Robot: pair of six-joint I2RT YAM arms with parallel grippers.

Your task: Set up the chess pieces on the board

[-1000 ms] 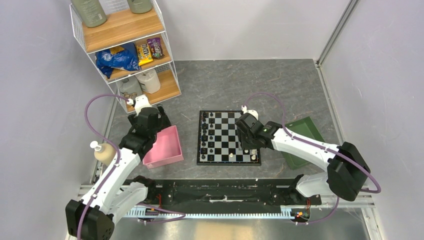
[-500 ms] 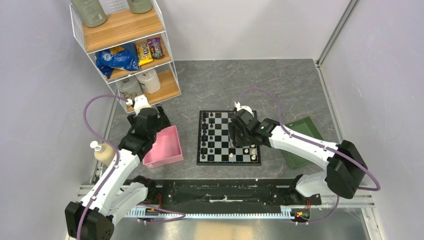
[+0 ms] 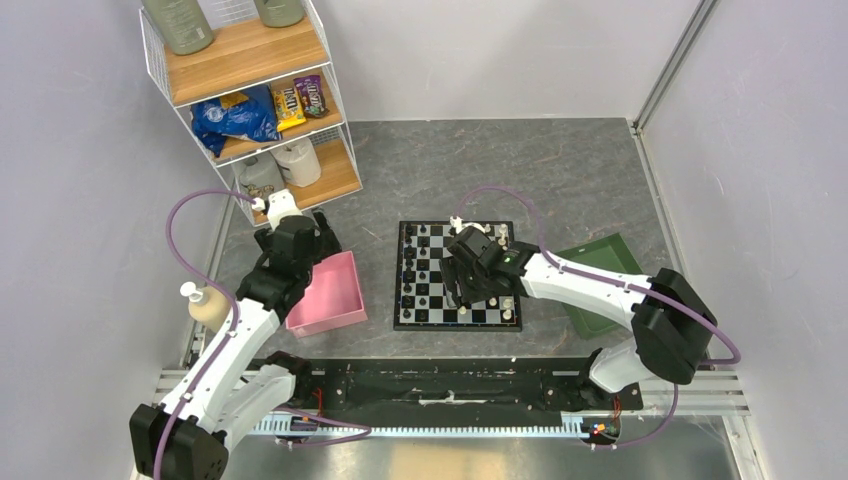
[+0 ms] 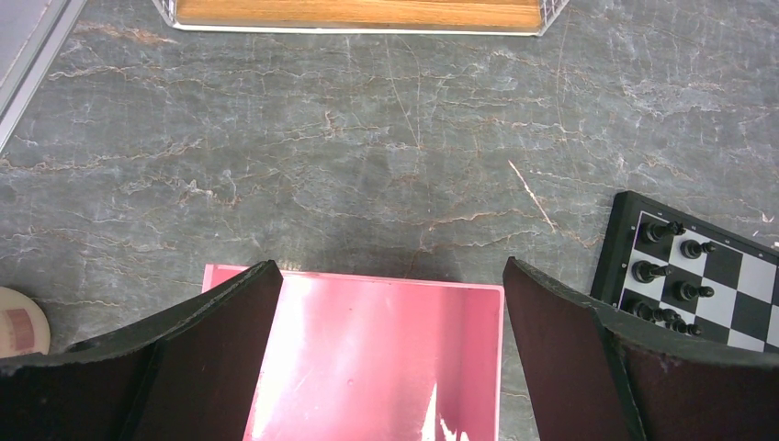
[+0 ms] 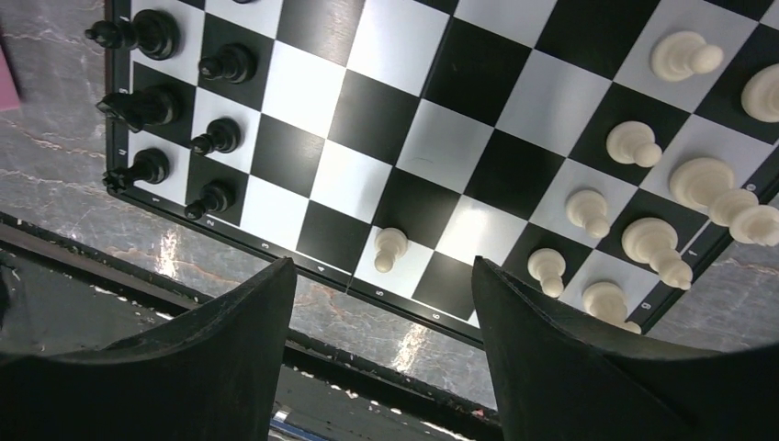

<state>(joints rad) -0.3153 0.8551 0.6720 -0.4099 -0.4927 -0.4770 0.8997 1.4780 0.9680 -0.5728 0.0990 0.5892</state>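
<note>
- Top view: one black-and-white chequered chessboard with a dark border [image 3: 430, 325] lies mid-table, between one pink square plastic tray [image 3: 330, 300] and one green tray [image 3: 612, 255]. My right claw [image 3: 462, 292] hangs over the board's near half. A careless swing of that wrist could topple the tiny black chess pieces [image 3: 409, 270] or the tiny cream-white chess pieces [image 3: 508, 310] standing there.
- Left wrist view: my left claw [image 4: 390, 266] is spread wide and empty above the pink tray, which shows no pieces. I count at least five black pieces on the board corner. If I drop here, a finger could catch the tray wall and shove the tray.
- Right wrist view: my right claw gapes, holding nothing, astride one lone cream-white pawn [image 5: 389, 248] on the board's near edge. Six black pieces stand at the left and about nine cream ones at the right. Coming down off-centre could tip the pawn or clip that crowd.
</note>
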